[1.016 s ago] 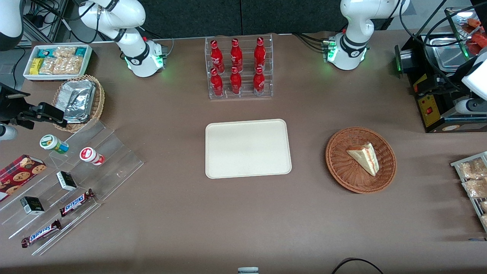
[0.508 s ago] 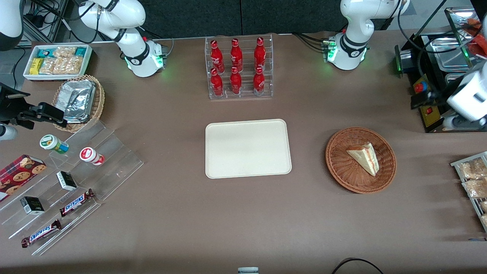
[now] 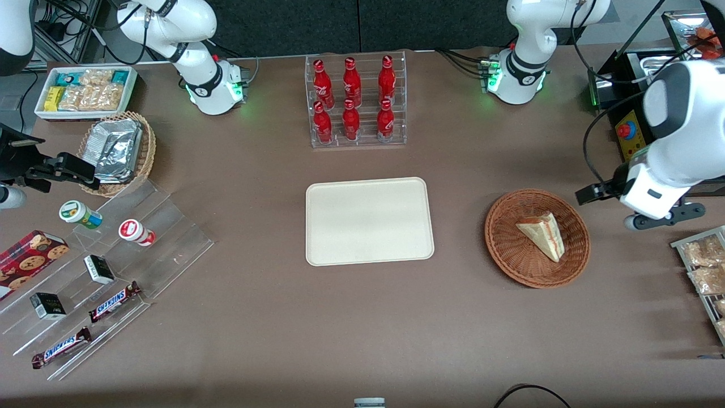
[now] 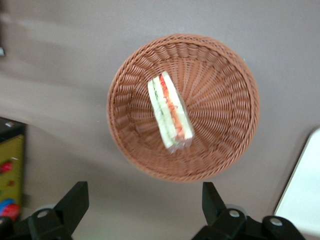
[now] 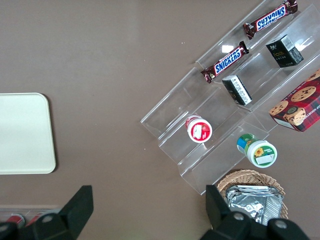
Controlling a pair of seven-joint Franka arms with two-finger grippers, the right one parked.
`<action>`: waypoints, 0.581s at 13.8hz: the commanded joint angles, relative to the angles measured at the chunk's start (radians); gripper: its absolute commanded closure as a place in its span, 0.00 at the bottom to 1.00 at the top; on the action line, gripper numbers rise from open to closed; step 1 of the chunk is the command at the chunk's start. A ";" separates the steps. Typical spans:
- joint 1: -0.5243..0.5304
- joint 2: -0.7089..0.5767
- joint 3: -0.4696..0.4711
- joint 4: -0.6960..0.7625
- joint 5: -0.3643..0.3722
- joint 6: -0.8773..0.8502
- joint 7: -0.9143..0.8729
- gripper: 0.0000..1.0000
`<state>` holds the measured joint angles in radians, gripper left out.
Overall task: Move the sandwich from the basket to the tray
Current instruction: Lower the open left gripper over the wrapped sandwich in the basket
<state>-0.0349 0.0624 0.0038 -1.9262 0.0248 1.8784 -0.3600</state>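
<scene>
The sandwich [image 3: 542, 233] is a white wedge with red and green filling, lying in the round reddish-brown basket [image 3: 510, 258]. The cream tray [image 3: 369, 221] lies bare at the table's middle, beside the basket toward the parked arm's end. My gripper [image 3: 664, 217] hangs high above the table, just outside the basket's rim toward the working arm's end. In the left wrist view the sandwich [image 4: 170, 117] lies inside the basket [image 4: 230, 75], a corner of the tray [image 4: 305, 190] shows, and the gripper [image 4: 142, 202] stands open with only bare table between its fingers.
A clear rack of red bottles [image 3: 355, 102] stands farther from the camera than the tray. A black machine [image 3: 628, 133] and a rack of snack bags [image 3: 702, 266] flank my arm. Acrylic steps with snacks [image 3: 113, 266], a tan foil-packet basket [image 3: 116, 152] and a white bin [image 3: 85, 90] sit at the parked arm's end.
My arm has swung in from the table's edge by the black machine toward the basket. Sandwich, basket and tray have not moved.
</scene>
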 commanded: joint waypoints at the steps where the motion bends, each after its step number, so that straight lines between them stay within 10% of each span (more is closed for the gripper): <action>1: -0.026 -0.050 -0.002 -0.152 -0.014 0.161 -0.208 0.00; 8: -0.063 -0.021 0.001 -0.347 -0.013 0.476 -0.436 0.00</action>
<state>-0.0919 0.0594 -0.0018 -2.2204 0.0199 2.2941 -0.7678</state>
